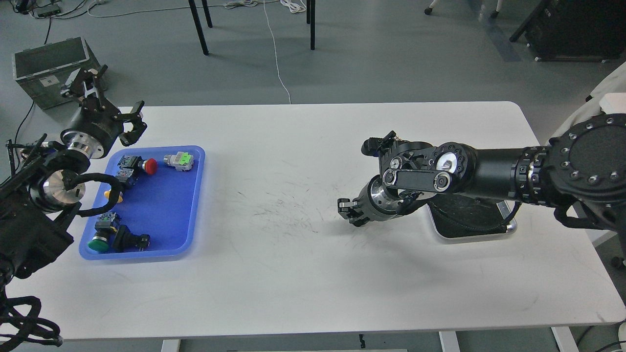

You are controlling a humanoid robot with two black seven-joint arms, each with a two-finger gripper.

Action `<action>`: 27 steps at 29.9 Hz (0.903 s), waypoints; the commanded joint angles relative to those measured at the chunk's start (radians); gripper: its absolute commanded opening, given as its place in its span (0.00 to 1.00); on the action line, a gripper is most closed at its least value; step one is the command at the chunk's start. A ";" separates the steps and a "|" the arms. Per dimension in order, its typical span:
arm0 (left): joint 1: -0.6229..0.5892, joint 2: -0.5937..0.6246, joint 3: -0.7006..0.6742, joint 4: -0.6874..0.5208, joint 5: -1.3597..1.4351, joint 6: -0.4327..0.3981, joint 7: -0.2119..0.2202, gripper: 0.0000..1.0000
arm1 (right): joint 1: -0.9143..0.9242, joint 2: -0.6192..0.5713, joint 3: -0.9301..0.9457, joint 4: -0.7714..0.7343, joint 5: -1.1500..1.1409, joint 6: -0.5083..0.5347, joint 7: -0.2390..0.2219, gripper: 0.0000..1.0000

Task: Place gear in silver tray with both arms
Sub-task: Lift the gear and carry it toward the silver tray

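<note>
The silver tray [508, 228] lies on the right of the white table, its left and far parts hidden behind my right arm; the floor that shows is dark and bare. My right gripper [349, 210] hovers just left of the tray, pointing left and seen end-on, so I cannot tell its fingers apart. My left gripper [113, 103] is open and empty, above the far left corner of the blue tray [194, 205]. That tray holds the gear: a red push button [149, 166], a grey-green part [179, 160], a yellow button [114, 196], a green button [99, 243] and a black switch [130, 240].
The white table [293, 264] bears dark scuff marks in its middle. A green box [49, 68] stands on the floor beyond the far left corner. Chair legs and cables lie on the floor behind the table.
</note>
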 commanded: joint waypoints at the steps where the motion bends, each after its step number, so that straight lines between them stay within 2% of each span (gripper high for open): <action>1: -0.001 0.000 0.000 0.000 0.000 0.000 0.000 0.98 | 0.003 0.000 0.000 -0.003 0.000 0.001 0.001 0.02; 6: -0.001 0.000 0.000 0.000 0.000 0.003 0.000 0.98 | 0.031 0.000 0.001 -0.008 0.007 0.001 0.003 0.02; 14: -0.001 0.002 0.003 0.000 0.000 0.006 0.000 0.98 | 0.212 0.000 0.072 -0.020 0.020 0.035 0.019 0.02; 20: -0.001 0.000 0.003 0.000 0.002 0.008 0.000 0.98 | 0.281 -0.009 0.087 0.001 0.003 0.041 0.029 0.02; 27: -0.004 -0.001 0.001 0.000 0.002 0.009 0.002 0.98 | 0.251 -0.349 0.083 0.107 -0.156 0.049 0.042 0.02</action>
